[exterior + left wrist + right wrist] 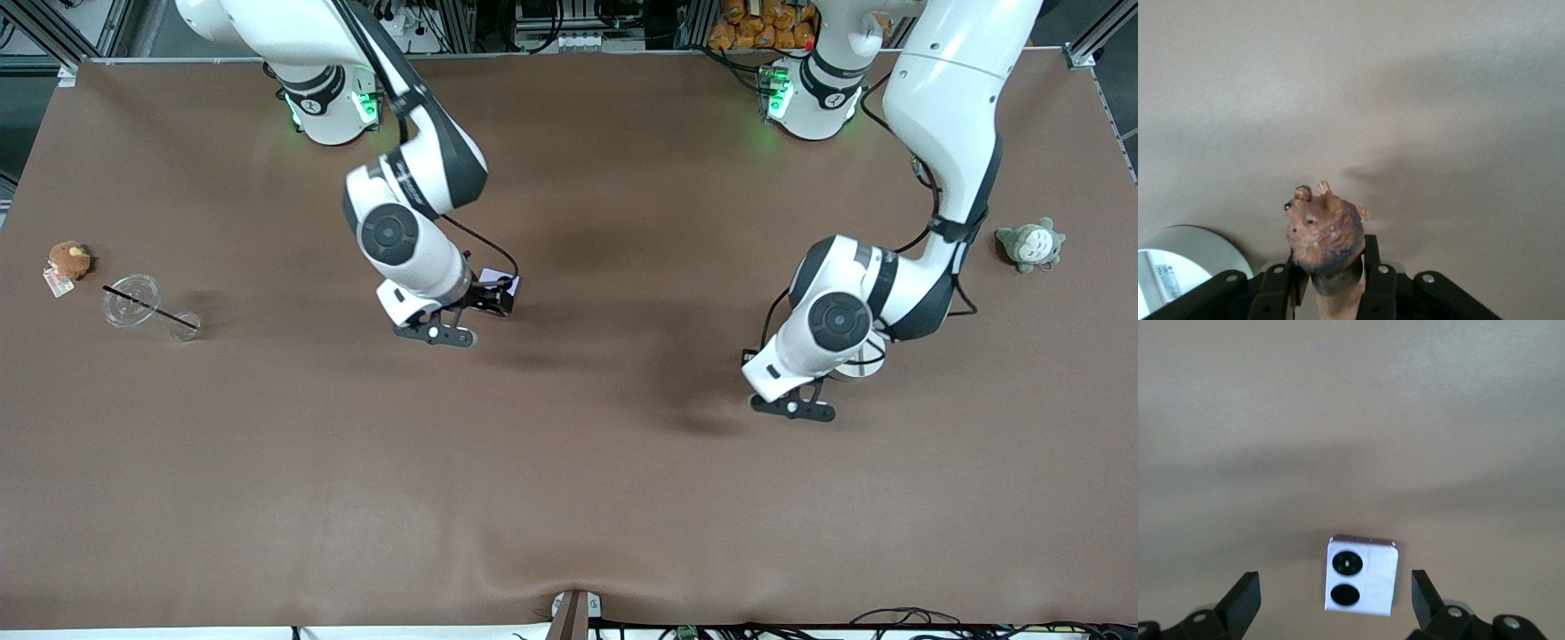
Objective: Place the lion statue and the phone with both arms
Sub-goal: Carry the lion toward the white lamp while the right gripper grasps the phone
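The lavender phone [1361, 575], with its two black camera circles up, lies flat on the brown table below the spread fingers of my right gripper [1333, 587]. The gripper is open and well above it without touching it. In the front view the phone [498, 279] shows just past the right gripper [494, 299], near the table's middle. My left gripper [1331, 270] is shut on the reddish-brown lion statue [1323, 230], held head outward above the table toward the left arm's end. In the front view the left wrist hides the lion but not all of the left gripper.
A white round disc [867, 366] lies on the table under the left hand and also shows in the left wrist view [1178, 267]. A grey-green plush [1029, 244] sits at the left arm's end. A brown plush [69, 260] and a tipped clear cup [147, 307] lie at the right arm's end.
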`<state>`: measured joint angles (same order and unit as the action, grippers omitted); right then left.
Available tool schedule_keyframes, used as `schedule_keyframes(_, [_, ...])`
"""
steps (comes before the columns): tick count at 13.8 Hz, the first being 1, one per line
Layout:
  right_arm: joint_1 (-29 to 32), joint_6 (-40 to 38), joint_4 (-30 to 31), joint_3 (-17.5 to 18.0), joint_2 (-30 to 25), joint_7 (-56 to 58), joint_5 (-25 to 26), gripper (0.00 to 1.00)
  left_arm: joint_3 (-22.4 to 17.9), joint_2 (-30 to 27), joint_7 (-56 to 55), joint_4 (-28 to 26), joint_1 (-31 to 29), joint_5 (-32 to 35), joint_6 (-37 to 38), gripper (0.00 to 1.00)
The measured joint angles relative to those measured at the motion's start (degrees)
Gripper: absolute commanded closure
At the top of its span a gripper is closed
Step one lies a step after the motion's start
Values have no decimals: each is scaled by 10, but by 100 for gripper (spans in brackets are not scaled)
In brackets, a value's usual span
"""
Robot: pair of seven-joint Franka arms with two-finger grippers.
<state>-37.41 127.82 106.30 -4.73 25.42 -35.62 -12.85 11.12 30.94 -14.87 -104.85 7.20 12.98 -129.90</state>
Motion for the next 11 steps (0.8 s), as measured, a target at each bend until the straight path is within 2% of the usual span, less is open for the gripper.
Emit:
schedule_keyframes(3, [-5, 35, 17, 0, 22, -4, 9, 0, 0, -25, 20, -59, -24, 2, -39, 100])
schedule_keyframes(7, [-31, 87, 66, 0, 22, -16, 10, 0, 0, -25, 26, -96, -35, 7, -80, 100])
schedule_keyframes(8, [-36, 96, 74, 0, 22, -22, 11, 0, 0, -24, 26, -98, -36, 7, -82, 89])
schedule_keyframes(9, [-39, 101, 80, 0, 22, -28, 11, 0, 0, -23, 26, -98, -37, 7, -82, 40])
schedule_keyframes(10, [-40, 103, 85, 0, 22, -39, 12, 0, 0, -22, 26, -98, -38, 7, -82, 0])
schedule_keyframes(11, [-42, 104, 90, 0, 22, -46, 13, 0, 0, -21, 26, -98, -39, 7, -83, 0])
